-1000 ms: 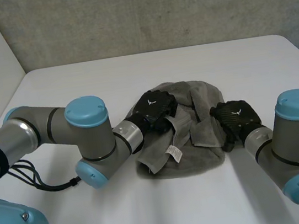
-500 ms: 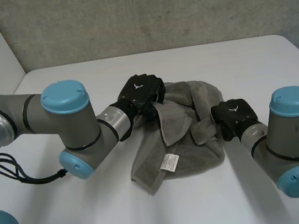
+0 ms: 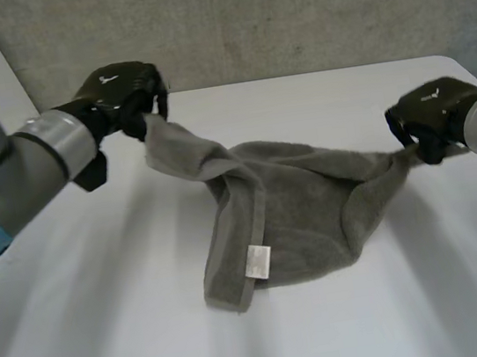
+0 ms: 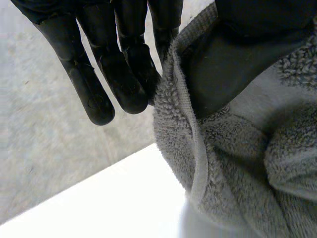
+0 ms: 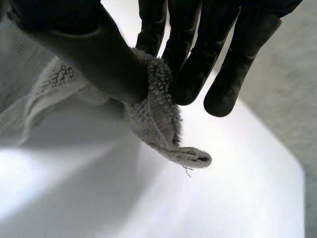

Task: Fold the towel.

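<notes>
A grey towel (image 3: 287, 207) with a small white label (image 3: 257, 261) hangs stretched between my two hands, its middle sagging onto the white table (image 3: 93, 341). My left hand (image 3: 120, 93) is raised at the far left and pinches one corner of the towel (image 4: 183, 114) between thumb and fingers. My right hand (image 3: 432, 111), out at the right, pinches the opposite corner of the towel (image 5: 158, 106) the same way, and a short tip of cloth sticks out below its fingers (image 5: 190, 74).
A grey wall (image 3: 286, 12) rises behind the table's far edge. Bare table top lies in front of the towel and to both sides. The table's right far corner (image 3: 463, 67) is close to my right hand.
Both hands closed on the towel and pulled apart and upward: the left went up and far left, the right went right. The crumpled towel has been drawn out between them.
</notes>
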Motion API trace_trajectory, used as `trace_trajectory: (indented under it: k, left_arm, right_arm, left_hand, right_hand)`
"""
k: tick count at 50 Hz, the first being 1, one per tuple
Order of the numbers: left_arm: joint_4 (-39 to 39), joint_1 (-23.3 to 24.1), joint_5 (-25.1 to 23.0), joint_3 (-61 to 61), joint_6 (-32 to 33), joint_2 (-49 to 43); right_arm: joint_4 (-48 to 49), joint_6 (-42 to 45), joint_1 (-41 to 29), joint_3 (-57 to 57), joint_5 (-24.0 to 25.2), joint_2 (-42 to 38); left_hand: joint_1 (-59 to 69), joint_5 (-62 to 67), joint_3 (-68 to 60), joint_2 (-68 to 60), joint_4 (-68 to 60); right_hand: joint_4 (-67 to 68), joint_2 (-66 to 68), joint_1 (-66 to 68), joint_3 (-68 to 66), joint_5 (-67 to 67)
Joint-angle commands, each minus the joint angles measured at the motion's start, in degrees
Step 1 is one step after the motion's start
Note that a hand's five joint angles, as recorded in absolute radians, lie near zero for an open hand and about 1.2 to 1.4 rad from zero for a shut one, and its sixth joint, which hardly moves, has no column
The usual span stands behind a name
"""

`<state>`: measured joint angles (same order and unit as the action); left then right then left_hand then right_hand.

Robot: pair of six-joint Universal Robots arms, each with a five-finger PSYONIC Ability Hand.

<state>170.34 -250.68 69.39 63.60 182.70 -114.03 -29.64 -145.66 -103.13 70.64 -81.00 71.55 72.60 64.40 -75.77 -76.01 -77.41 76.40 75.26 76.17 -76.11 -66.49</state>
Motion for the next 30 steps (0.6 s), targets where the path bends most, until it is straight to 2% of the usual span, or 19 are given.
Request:
trace_trajectory:
  k: [1, 8, 9, 10, 12, 13, 15, 18, 20, 21, 23, 24, 26, 30]
  left_arm:
    - [-3.79, -2.18, 0.05, 3.10, 0.99, 0.22]
    - [-2.47, -2.53, 0.22, -1.99, 5.03, -3.57]
    - [-1.51, -2.53, 0.57, -5.65, 5.56, -4.61]
    - [-1.50, -2.53, 0.57, -5.68, 5.56, -4.62]
    - [0.60, -2.53, 1.71, -14.78, 4.78, -6.11]
    - [0.61, -2.53, 1.72, -14.82, 4.77, -6.12]
    - [3.41, -2.53, 4.16, -24.62, 1.19, -6.47]
    - [5.18, -2.88, 5.76, -28.89, -2.35, -6.38]
    - [9.12, -5.24, 8.65, -34.75, -11.09, -5.33]
    - [9.13, -5.25, 8.66, -34.78, -11.14, -5.33]
    - [11.15, -8.58, 9.54, -37.58, -19.45, -3.58]
    - [11.15, -8.59, 9.54, -37.59, -19.49, -3.57]
    - [11.24, -10.35, 9.10, -37.85, -25.26, -2.78]
    - [10.98, -11.14, 9.10, -36.01, -26.96, -2.78]
  right_arm:
    - [-4.03, 7.06, -0.49, -6.29, 1.19, -5.71]
    - [2.57, 6.27, -2.08, -19.92, 0.93, -10.91]
    - [5.44, 5.14, -3.38, -24.71, 0.93, -12.04]
    - [5.47, 5.13, -3.39, -24.76, 0.93, -12.05]
    - [12.73, 0.23, -4.88, -36.21, 0.40, -13.36]
    - [12.77, 0.21, -4.89, -36.27, 0.40, -13.37]
    - [21.51, -8.53, -4.80, -44.76, -1.17, -12.93]
    - [25.78, -13.59, -4.71, -47.52, -2.15, -12.23]
    - [30.51, -20.86, -4.36, -51.37, -3.64, -10.74]
    - [30.52, -20.89, -4.36, -51.39, -3.64, -10.73]
    - [28.25, -21.42, -3.57, -53.40, -3.64, -10.73]
    - [28.24, -21.42, -3.57, -53.41, -3.64, -10.73]
    - [22.29, -18.97, -3.48, -53.06, -2.94, -11.17]
    - [16.20, -14.30, -4.27, -51.83, -2.76, -12.49]
  left_hand:
    - [7.40, 5.60, -4.23, -3.99, -2.59]
    - [7.40, 5.60, -4.23, -3.99, -2.59]
    - [7.40, 5.60, -4.23, -3.99, -2.59]
    - [7.40, 5.60, -4.23, -3.99, -2.59]
    - [7.40, 5.60, -4.23, -3.99, -2.59]
    - [7.40, 5.60, -4.23, -3.99, -2.59]
    - [7.40, 5.60, -4.23, -3.99, -2.59]
    - [7.40, 5.60, -4.23, -3.99, -2.59]
    - [7.40, 5.60, -4.23, -3.99, -2.59]
    - [7.40, 5.60, -4.23, -3.99, -2.59]
    - [7.40, 5.60, -4.23, -3.99, -2.59]
    - [7.40, 5.60, -4.23, -3.99, -2.59]
    - [7.40, 5.60, -4.23, -3.99, -2.59]
    - [7.40, 5.60, -4.23, -3.99, -2.59]
  right_hand:
    - [3.60, 4.74, 3.83, -3.89, -3.51]
    - [3.60, 4.74, 3.83, -3.89, -3.51]
    - [3.60, 4.74, 3.83, -3.89, -3.51]
    - [3.60, 4.74, 3.83, -3.89, -3.51]
    - [3.60, 4.74, 3.83, -3.89, -3.51]
    - [3.60, 4.74, 3.83, -3.89, -3.51]
    - [3.60, 4.74, 3.83, -3.89, -3.51]
    - [3.60, 4.74, 3.83, -3.89, -3.51]
    - [3.60, 4.74, 3.83, -3.89, -3.51]
    - [3.60, 4.74, 3.83, -3.89, -3.51]
    - [3.60, 4.74, 3.83, -3.89, -3.51]
    - [3.60, 4.74, 3.83, -3.89, -3.51]
    - [3.60, 4.74, 3.83, -3.89, -3.51]
    - [3.60, 4.74, 3.83, -3.89, -3.51]
